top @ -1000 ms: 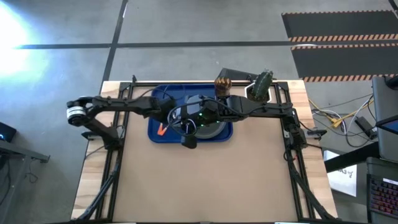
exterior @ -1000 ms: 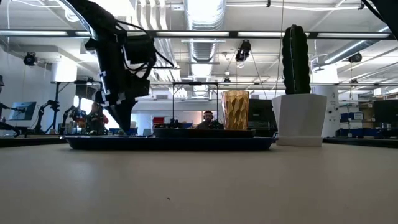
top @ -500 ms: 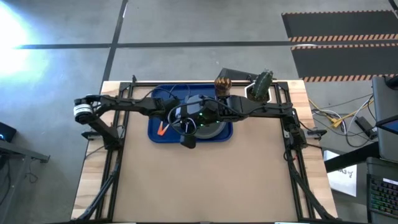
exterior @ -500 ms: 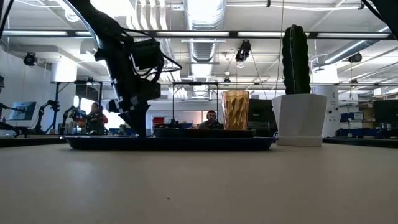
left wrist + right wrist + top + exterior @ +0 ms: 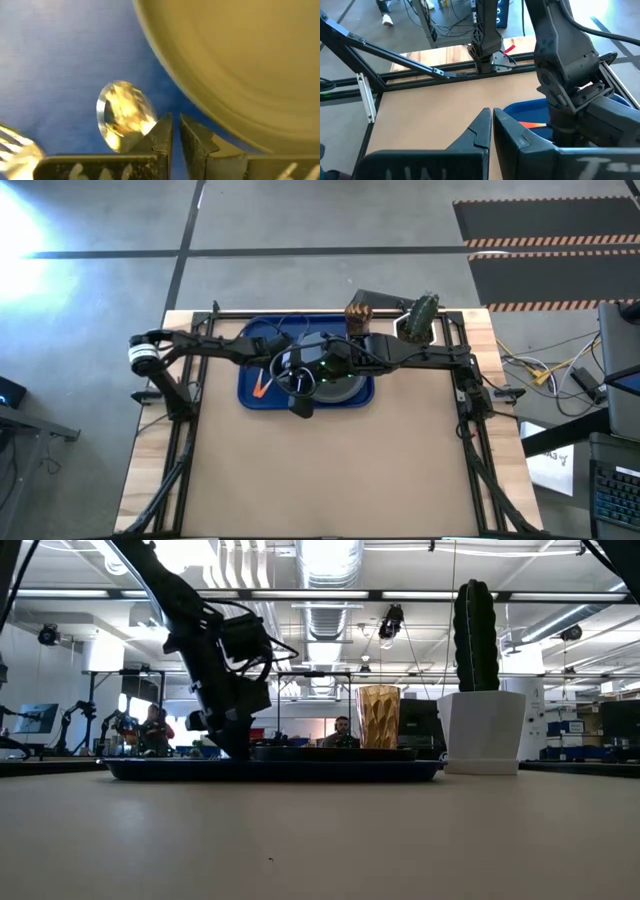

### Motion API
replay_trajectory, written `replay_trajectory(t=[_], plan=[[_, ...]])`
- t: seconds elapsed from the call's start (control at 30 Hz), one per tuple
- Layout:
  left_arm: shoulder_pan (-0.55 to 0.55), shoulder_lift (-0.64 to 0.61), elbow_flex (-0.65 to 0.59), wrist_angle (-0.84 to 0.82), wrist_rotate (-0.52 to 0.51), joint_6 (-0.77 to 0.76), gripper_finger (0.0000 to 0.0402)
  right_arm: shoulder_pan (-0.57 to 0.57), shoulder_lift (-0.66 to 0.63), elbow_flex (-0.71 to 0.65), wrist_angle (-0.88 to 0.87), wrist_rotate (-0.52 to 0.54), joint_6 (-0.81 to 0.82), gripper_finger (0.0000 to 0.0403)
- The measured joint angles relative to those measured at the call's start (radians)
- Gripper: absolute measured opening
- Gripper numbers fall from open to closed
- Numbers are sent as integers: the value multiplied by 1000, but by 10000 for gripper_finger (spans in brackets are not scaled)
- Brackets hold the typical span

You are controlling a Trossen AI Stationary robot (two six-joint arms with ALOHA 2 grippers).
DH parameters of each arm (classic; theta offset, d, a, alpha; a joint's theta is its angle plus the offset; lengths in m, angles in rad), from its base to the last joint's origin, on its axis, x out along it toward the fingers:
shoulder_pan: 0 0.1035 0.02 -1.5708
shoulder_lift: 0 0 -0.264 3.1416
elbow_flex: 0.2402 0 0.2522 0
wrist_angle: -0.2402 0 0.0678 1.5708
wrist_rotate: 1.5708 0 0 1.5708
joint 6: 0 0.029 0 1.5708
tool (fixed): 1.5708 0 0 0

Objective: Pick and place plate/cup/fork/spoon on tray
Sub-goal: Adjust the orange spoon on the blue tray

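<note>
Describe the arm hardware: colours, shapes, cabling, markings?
Both arms are dark, slim, jointed links with black cables looping alongside. The left arm ends at a white-and-silver cylindrical base joint. The right arm shows small green lights near its wrist. Each tool has two dark wedge-shaped fingers; the right tool looks the same.

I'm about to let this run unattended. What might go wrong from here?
1. The left claw, shut, sits low over the tray beside the spoon and close to the plate; moving sideways might knock either.
2. Both arms overlap above the tray in the high view, so they may collide.
3. The cup stands behind the tray, near the cactus pot; reaching for it might bump the pot.
</note>
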Motion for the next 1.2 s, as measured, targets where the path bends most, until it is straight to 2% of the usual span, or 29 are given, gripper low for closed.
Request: replay_trajectory(t=[0.23, 0.57, 0.83, 1.0, 1.2], plan=[[41, 8, 7, 1, -96, 55, 15, 0, 0, 0, 4, 0, 0, 9], [89, 8, 38, 15, -96, 101, 15, 0, 0, 0, 6, 0, 0, 9], [75, 8, 32, -30, -32, 99, 15, 0, 0, 0, 6, 0, -3, 9], [75, 8, 31, -38, -35, 107, 15, 0, 0, 0, 6, 0, -4, 9], [81, 8, 30, -38, -92, 159, 15, 0, 0, 0, 6, 0, -3, 9]])
